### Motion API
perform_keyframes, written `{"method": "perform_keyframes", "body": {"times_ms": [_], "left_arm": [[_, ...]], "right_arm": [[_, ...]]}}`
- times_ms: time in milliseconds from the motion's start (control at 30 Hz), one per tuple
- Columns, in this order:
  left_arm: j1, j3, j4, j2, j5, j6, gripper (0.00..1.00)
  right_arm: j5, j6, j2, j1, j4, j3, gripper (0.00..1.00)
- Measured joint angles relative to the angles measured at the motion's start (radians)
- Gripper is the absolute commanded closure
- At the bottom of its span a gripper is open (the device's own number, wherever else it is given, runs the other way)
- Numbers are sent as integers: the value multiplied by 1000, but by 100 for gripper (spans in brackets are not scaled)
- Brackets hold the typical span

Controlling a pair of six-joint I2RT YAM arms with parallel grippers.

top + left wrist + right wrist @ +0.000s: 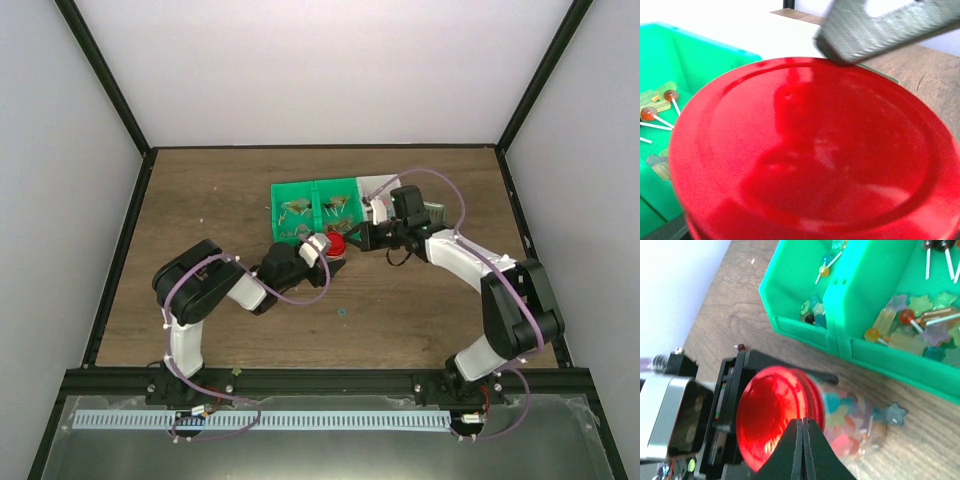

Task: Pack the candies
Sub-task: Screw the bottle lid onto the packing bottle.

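Candies point(910, 335), stars and lollipops, lie in the green tray's point(840, 305) compartments on the surface, and more fill the clear jar point(852, 420) standing upright beside it. My left end effector point(322, 250), arm bent forward, is grasping the jar below its red lid point(810, 150). My right end effector point(803, 432) is clenched empty just beside that lid.

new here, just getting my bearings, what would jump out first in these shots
A big red lid, just above the left gripper's jaws, fills the left wrist view; it caps a clear jar of candies. The right gripper's shut jaws point at its face, with green bins just behind.
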Motion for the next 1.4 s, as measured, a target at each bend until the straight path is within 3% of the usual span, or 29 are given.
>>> {"method": "perform_keyframes", "body": {"times_ms": [433,633,867,1100,1400], "left_arm": [[27,31,8,27,-3,-36,33],[33,-36,47,-2,45,-18,33],[34,-71,50,-26,91,-5,33],[35,-76,42,-34,108,4,33],[35,-85,54,-34,111,1,33]], "right_arm": [[-70,56,-111,43,-212,-126,99],[-49,79,-107,-28,-201,-5,95],[-50,63,36,-20,-162,135,82],[-41,42,177,38,-164,235,82],[-45,18,188,53,-174,251,83]]}}
